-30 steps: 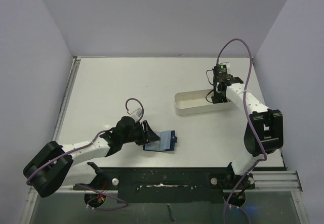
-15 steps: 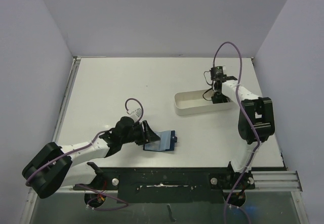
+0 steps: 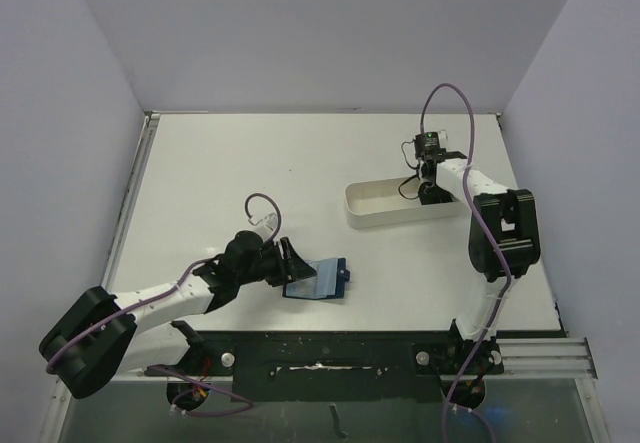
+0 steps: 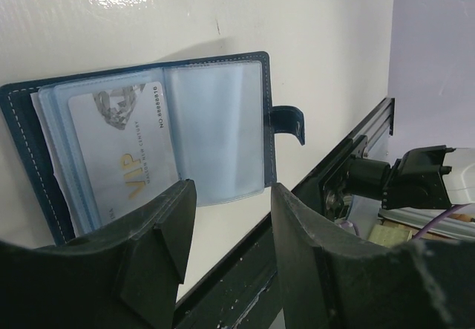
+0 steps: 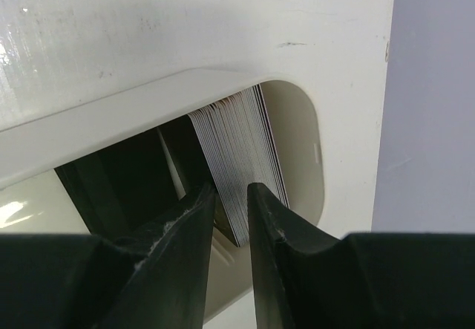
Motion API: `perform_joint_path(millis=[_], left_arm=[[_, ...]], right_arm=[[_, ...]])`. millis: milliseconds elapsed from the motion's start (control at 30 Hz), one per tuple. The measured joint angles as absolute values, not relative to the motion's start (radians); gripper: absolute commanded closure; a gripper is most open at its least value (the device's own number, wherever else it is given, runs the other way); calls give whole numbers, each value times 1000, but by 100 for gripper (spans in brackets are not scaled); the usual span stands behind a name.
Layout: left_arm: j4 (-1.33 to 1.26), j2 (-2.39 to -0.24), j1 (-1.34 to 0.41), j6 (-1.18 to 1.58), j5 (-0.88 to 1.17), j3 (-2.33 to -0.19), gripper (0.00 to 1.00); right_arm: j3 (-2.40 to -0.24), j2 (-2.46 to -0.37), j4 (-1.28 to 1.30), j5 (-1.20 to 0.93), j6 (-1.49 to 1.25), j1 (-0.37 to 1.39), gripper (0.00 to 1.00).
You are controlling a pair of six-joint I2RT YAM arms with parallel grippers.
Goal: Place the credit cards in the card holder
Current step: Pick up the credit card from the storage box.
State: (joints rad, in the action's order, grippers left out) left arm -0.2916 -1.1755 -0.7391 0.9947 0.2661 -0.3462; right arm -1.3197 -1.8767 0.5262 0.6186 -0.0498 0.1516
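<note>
- The white tray (image 3: 365, 211) sits on the worktop (image 3: 250, 173); every place below is told from it.
- The credit cards (image 5: 241, 151) stand on edge as a tight stack inside the tray, packed against its rounded right end.
- The right arm's fingers (image 5: 260, 210) reach down into that same end of the tray. They stand close together, one on each side of the stack's near corner. I cannot tell whether they pinch any card.
- The card holder (image 3: 322, 277) lies open and flat on the worktop, well apart from the tray, nearer the arm bases and to the tray's left.
- Its clear blue pockets face up, and its snap tab (image 4: 291, 121) sticks out from the edge turned toward the tray's side.
- A pale VIP card (image 4: 126, 151) sits in the pocket farthest from the tray.
- The left arm's fingers (image 4: 178, 210) are at the holder's edge away from the tray, spread apart with nothing clamped between them.
</note>
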Motion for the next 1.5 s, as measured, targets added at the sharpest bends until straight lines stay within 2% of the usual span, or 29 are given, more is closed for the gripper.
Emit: perform_joint_path(millis=[467, 1133, 1500], left_arm=[[-288, -1161, -739, 1009, 258, -337, 57], [-287, -1160, -739, 1011, 255, -337, 57], [-252, -1148, -739, 1019, 255, -345, 57]], right_arm=[[-1320, -1877, 512, 606, -25, 152, 100], [-1380, -1740, 621, 541, -37, 167, 100], [-1394, -1603, 724, 489, -103, 314, 100]])
